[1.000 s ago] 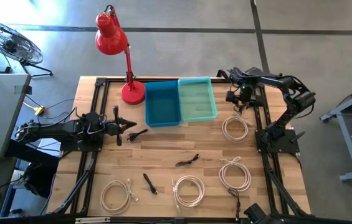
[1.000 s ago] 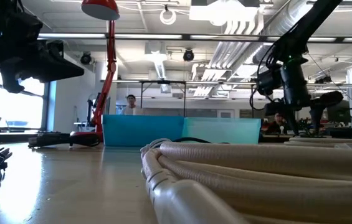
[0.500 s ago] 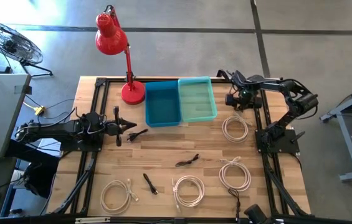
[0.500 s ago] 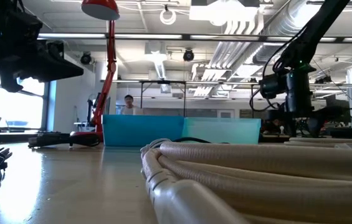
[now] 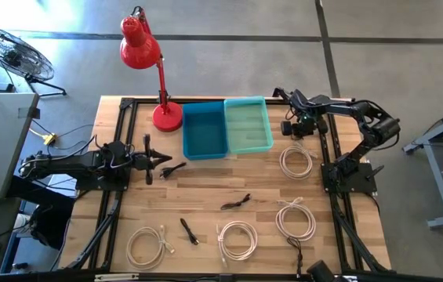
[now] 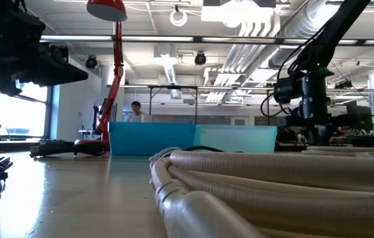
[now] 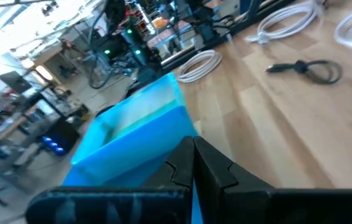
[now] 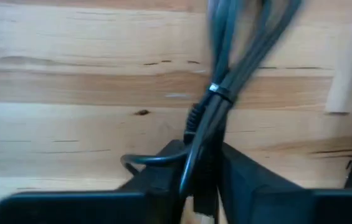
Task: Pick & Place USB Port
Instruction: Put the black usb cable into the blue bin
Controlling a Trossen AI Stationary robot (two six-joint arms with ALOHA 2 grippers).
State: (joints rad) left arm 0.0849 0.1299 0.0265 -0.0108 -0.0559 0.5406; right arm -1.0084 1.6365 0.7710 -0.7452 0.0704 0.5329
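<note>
Halfway into the pick, by the look of it: pinching the dark cable bundle (image 8: 213, 93) between the fingers of the right gripper (image 8: 202, 163), low over the wooden table (image 5: 205, 188) near its rear right corner, just beside the teal bin (image 5: 270, 125). Gripping below the small tie (image 8: 216, 90) that binds the strands, with the bundle running straight out ahead of the fingers and lying against the bare wood.

Doing this step well: holding the squeeze firm before lifting, since several loose strands could be slipping out one by one. Lifting straight up, slowly, and watching for a dangling tail snagging the white cable coil (image 5: 296, 161) lying nearby. Clearing the bin wall fully before swinging across, then lowering inside before letting go. Choosing between the teal bin and the blue bin (image 5: 185, 129) beside it: not possible to tell from here.

Parking the left gripper (image 5: 152, 159) closed and empty at the table's left side, well apart from the work.
</note>
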